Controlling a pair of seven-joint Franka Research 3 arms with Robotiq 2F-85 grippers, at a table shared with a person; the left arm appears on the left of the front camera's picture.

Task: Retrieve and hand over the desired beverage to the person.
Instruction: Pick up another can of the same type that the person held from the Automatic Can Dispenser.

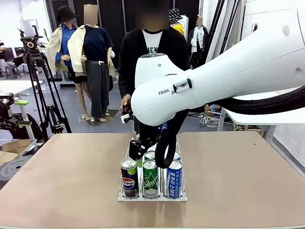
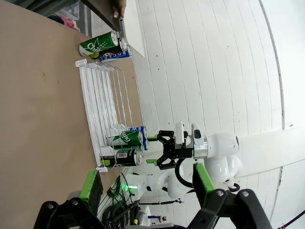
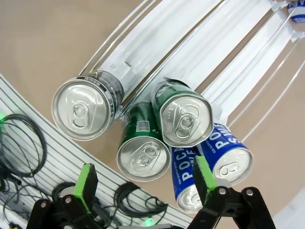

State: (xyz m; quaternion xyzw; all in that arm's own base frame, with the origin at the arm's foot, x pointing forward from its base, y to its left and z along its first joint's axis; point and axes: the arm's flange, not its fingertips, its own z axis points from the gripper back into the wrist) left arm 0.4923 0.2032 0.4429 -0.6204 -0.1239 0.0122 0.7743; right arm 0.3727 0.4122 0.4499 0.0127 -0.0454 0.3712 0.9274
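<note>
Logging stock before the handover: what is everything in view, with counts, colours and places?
rack: one, white, table centre.
Pepsi cans: two, black, one rack's front left, one far end.
green cans: three, two near front, one far end.
blue cans: three, two near front, one far end.
table: one, brown.
tripod: one, black, background left.
person: one, black jacket, far side.
right gripper: one, black, fingers open above front cans.
left gripper: one, black, fingers open, facing rack.

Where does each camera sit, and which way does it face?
Front: between the arms, facing the person across the table; right arm in front.
Left wrist: rolled view along the table to the rack and right gripper; open left gripper below.
Right wrist: above the cans, looking down; own open fingers below.
Shared: all three show the cans.
</note>
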